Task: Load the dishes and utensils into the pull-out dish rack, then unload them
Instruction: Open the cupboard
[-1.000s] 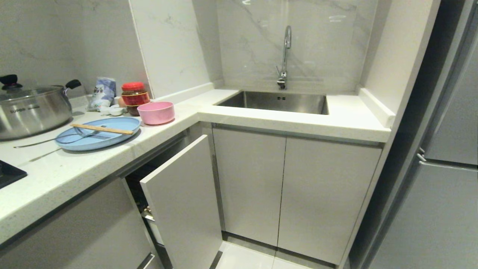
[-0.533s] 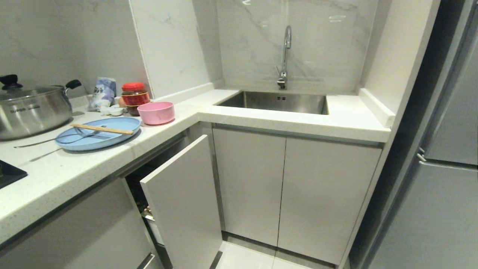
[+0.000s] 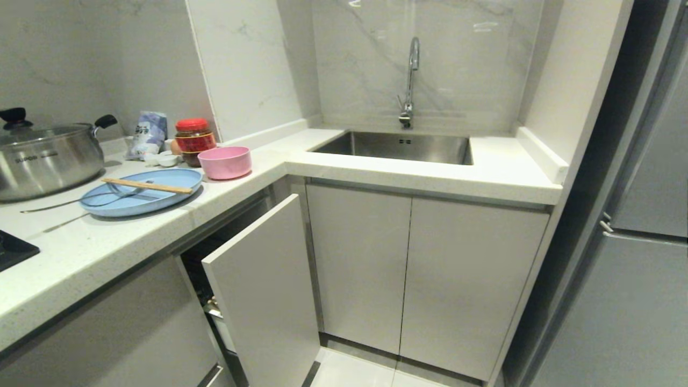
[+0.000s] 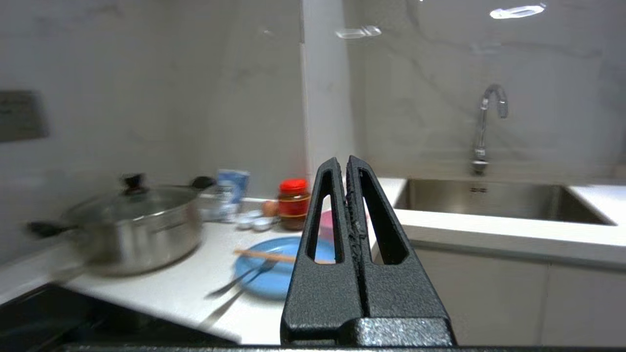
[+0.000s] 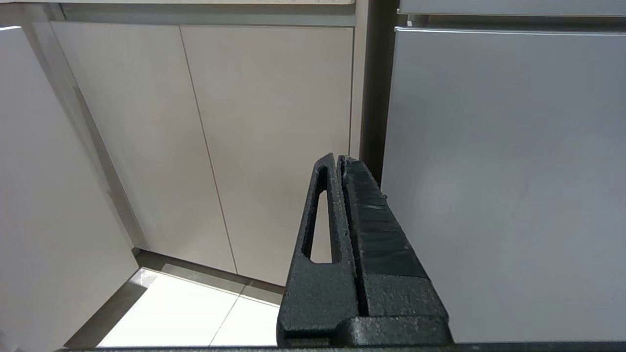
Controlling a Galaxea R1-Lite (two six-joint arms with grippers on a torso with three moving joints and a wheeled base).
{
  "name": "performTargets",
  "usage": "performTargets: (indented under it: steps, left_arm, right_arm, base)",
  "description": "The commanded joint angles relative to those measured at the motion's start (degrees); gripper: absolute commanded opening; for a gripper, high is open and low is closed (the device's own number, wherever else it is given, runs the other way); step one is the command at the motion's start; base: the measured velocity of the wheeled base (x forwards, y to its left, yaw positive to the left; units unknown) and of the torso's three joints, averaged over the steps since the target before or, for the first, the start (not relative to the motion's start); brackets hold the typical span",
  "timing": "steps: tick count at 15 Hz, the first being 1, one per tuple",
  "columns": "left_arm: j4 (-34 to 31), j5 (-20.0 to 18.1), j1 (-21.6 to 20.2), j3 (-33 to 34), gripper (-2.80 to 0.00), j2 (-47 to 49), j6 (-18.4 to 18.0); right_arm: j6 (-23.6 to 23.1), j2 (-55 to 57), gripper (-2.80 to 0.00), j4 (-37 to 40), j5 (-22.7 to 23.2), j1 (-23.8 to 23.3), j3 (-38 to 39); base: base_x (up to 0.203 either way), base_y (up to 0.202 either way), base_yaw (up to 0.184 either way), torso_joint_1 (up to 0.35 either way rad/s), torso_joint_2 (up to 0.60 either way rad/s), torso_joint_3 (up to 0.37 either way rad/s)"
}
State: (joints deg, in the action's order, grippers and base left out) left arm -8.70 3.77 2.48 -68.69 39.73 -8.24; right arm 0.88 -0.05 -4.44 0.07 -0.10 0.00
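Note:
A light-blue plate (image 3: 141,200) lies on the white counter at the left, with wooden chopsticks (image 3: 146,186) across it and a silver fork (image 3: 70,202) sticking out over its left rim. A pink bowl (image 3: 224,162) stands just behind the plate. Below the counter, the pull-out dish rack's white panel front (image 3: 263,290) stands partly out; its basket is mostly hidden behind it. Neither arm shows in the head view. My left gripper (image 4: 345,164) is shut and empty, level with the counter and pointing at the plate (image 4: 266,276) and bowl (image 4: 325,226). My right gripper (image 5: 337,159) is shut and empty, low before the cabinet doors.
A lidded steel pot (image 3: 45,156), a red-lidded jar (image 3: 194,140) and a blue-white packet (image 3: 148,131) stand at the back of the counter. A black cooktop (image 3: 11,250) is at the left edge. The sink (image 3: 398,146) and faucet (image 3: 409,80) are ahead, a grey fridge (image 3: 634,269) on the right.

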Motion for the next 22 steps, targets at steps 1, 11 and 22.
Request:
performTargets:
  steps: [1, 11, 22]
  left_arm:
    - [-0.13, 0.08, 2.83, -4.07, -2.80, 12.23, 1.59]
    - [-5.59, 12.22, 13.77, -5.45, -2.80, 41.34, 10.47]
    - [-10.82, 27.40, 15.73, -16.39, -2.80, 60.35, 28.20]
  right_arm:
    - [0.00, -0.04, -2.80, -0.05, 0.01, 0.01, 1.49]
    - [-0.01, -0.04, -2.80, -0.05, 0.01, 0.01, 1.49]
    - [0.00, -0.04, -2.80, -0.05, 0.01, 0.01, 1.49]
  base:
    - [0.000, 0.000, 0.000, 0.000, 0.00, 0.000]
    - [0.000, 0.000, 0.000, 0.000, 0.00, 0.000]
    - [0.000, 0.000, 0.000, 0.000, 0.00, 0.000]
